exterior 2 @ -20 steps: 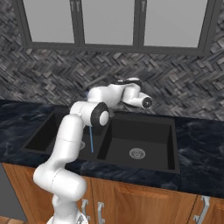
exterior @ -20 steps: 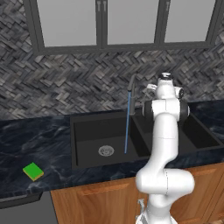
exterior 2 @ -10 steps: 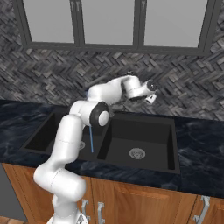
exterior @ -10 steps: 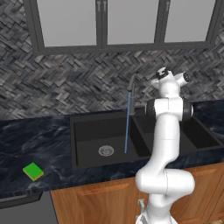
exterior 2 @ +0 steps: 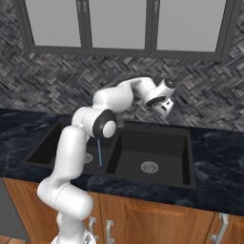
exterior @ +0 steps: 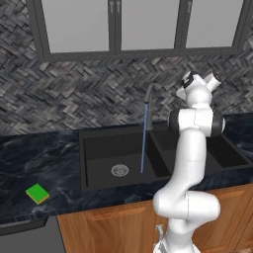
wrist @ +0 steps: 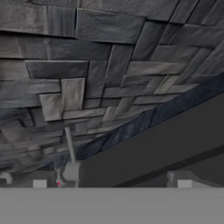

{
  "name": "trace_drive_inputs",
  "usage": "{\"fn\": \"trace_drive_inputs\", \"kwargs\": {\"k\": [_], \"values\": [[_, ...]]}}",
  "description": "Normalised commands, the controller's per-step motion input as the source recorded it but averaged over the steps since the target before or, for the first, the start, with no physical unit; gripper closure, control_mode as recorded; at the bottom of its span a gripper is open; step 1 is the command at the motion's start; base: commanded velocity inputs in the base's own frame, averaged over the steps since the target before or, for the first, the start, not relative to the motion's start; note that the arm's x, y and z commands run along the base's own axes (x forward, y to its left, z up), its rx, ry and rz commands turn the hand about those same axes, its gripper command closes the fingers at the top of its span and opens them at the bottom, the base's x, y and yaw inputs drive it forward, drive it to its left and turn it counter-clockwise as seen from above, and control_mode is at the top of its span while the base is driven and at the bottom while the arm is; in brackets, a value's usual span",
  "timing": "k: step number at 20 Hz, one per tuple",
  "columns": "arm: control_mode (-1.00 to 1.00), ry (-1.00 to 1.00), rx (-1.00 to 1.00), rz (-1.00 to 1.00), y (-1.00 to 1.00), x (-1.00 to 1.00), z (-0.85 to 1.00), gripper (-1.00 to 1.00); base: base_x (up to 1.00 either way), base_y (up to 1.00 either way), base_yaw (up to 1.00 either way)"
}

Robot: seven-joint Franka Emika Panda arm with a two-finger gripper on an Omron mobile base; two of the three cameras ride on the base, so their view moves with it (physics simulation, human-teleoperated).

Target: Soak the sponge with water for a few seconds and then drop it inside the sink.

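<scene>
The left base view looks forward and down from behind the arm, to the left of the gripper (exterior: 213,79), taking in the whole black sink (exterior: 99,184) below it, the faucet (exterior: 148,101) and the herringbone backsplash (exterior: 89,96) at a middle distance. The right base view faces the same wall from behind and to the gripper's (exterior 2: 164,106) right, sharing the sink (exterior 2: 187,159), the dark bench (exterior 2: 219,157) and the windows (exterior 2: 119,24). The hand view sits close to the backsplash (wrist: 109,65), rolled so the bench edge (wrist: 144,120) runs diagonally.
</scene>
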Motion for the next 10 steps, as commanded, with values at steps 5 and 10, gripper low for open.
{"fn": "trace_drive_inputs", "kwargs": {"k": [5,10], "values": [[-1.0,0.0,0.0,0.0,0.0,-0.77,0.0,-1.0,0.0,0.0,0.0],[-1.0,0.0,0.0,0.02,0.0,-0.79,0.0,-1.0,0.0,0.0,0.0]]}}
